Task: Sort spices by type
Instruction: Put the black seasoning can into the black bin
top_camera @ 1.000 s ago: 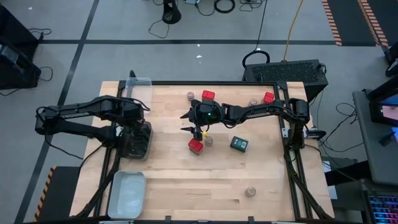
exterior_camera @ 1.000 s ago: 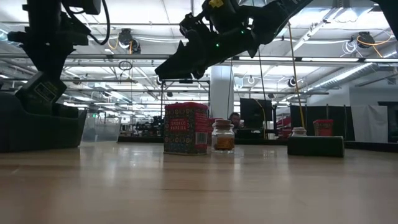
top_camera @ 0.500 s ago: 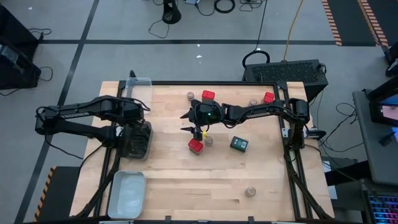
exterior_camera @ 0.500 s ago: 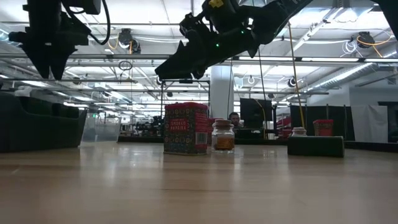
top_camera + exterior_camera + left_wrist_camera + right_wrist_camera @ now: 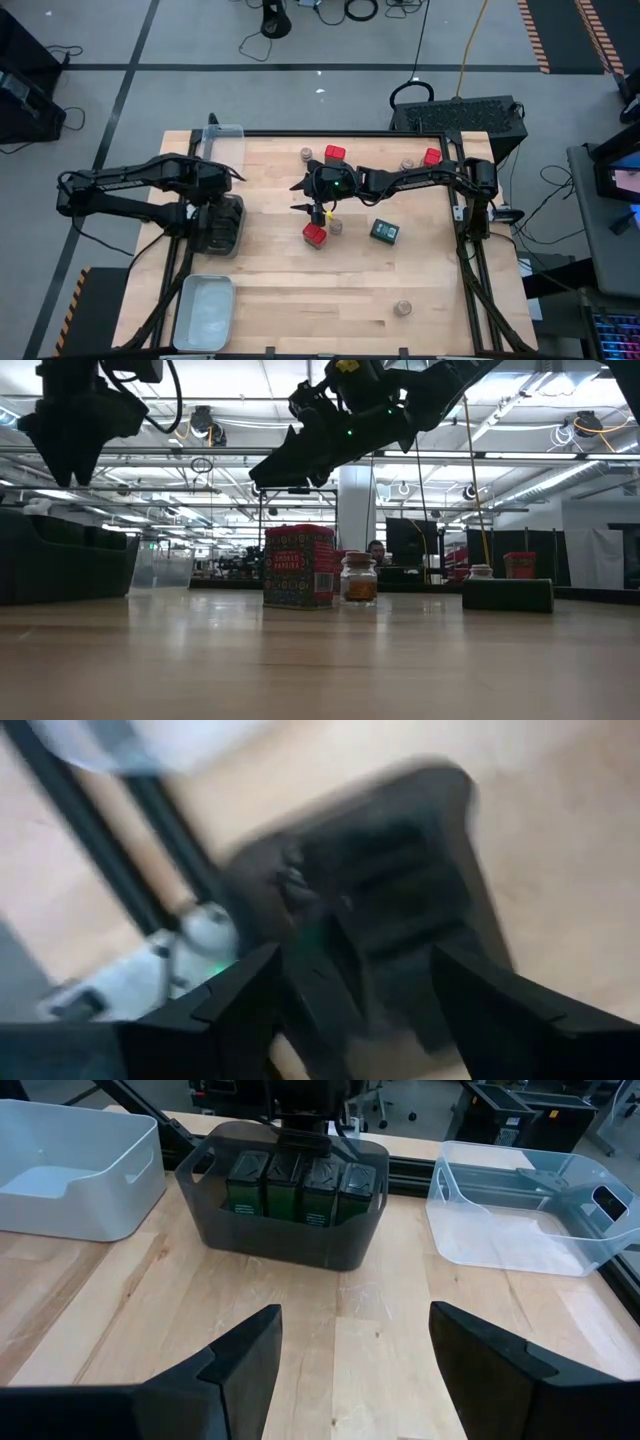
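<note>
My left gripper (image 5: 213,214) (image 5: 74,468) hangs open, pointing down, above the dark tray (image 5: 236,238) (image 5: 285,1240) at the table's left. Several dark tins (image 5: 300,1185) stand in a row inside the tray. My right gripper (image 5: 301,196) (image 5: 355,1320) is open and empty, held above the table's middle and facing the tray. On the table below and beside it stand a red tin (image 5: 315,235) (image 5: 299,566), a jar (image 5: 336,226) (image 5: 359,578) and a dark tin (image 5: 385,231) (image 5: 507,595).
More red tins (image 5: 335,153) (image 5: 432,156) and jars (image 5: 306,153) (image 5: 407,163) stand along the far edge, and one jar (image 5: 403,308) near the front right. A clear tray (image 5: 222,135) sits at the far left, a white tray (image 5: 205,312) at the near left.
My left gripper has opened and let go of a dark tin, which has dropped out of sight into the dark tray. The gripper has stayed above the tray and its wrist has rolled a little. My right arm has kept still.
</note>
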Controlling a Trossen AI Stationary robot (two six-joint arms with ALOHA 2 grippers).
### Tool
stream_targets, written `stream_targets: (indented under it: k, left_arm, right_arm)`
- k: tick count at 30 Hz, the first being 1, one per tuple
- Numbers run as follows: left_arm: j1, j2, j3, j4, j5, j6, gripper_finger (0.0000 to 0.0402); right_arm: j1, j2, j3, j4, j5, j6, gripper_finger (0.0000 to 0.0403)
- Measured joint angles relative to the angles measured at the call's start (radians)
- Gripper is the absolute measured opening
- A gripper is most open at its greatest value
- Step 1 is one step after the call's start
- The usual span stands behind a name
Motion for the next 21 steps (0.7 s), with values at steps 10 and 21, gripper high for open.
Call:
stream_targets:
  k: [10, 21]
  left_arm:
    - [-0.016, 0.020, 0.001, 0.029, -0.016, 0.009, 0.0228]
    - [0.024, 0.034, 0.072, 0.288, -0.020, 0.289, 0.0125]
  right_arm:
    - [0.000, 0.000, 0.000, 0.001, 0.000, 0.002, 0.0238]
    - [0.002, -0.111, -0.002, -0.225, 0.005, 0.052, 0.0238]
